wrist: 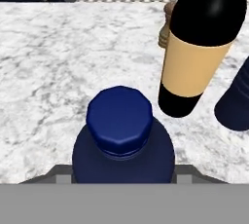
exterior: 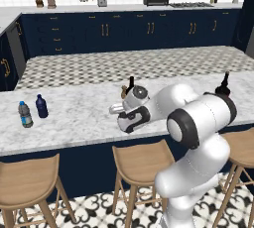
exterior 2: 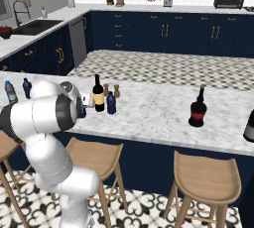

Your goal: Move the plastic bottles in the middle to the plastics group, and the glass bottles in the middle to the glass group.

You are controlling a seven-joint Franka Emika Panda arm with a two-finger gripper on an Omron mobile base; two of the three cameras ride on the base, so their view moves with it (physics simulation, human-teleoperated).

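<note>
**Hand low over a navy bottle at the middle of the desk**

The hand [exterior: 120,115] sits low near the front edge of the marble desk [exterior: 74,118], about midway along its length. In the hand view a navy-blue plastic bottle [wrist: 122,142] with a faceted blue cap stands right in front of the camera, between the fingertips. The fingertips themselves show on both sides of the bottle, against its sides, but I cannot tell whether the hand is closed on it.

Just beyond that bottle stands the wine bottle [wrist: 202,47], upright, dark with a tan-yellow label; in the right base view it [exterior 2: 98,94] shows close to the arm's wrist. A second navy bottle [exterior 2: 111,103] stands just beside the wine bottle on its right in that view, and its dark side shows at the right edge of the hand view. Two small brown shakers [exterior 2: 112,90] stand just behind these, toward the far edge of the desk.

Near the left end of the desk, well apart from the middle cluster, the clear water bottle [exterior: 25,115] with blue cap and label stands just beside a small navy bottle [exterior: 41,106]. Toward the right end stands the squat red-labelled bottle [exterior 2: 198,108] with its thin neck, upright and alone; another dark bottle [exterior 2: 249,125] is cut off at the frame's right edge.

Wooden stools [exterior: 141,160] line the desk's front side.
</note>
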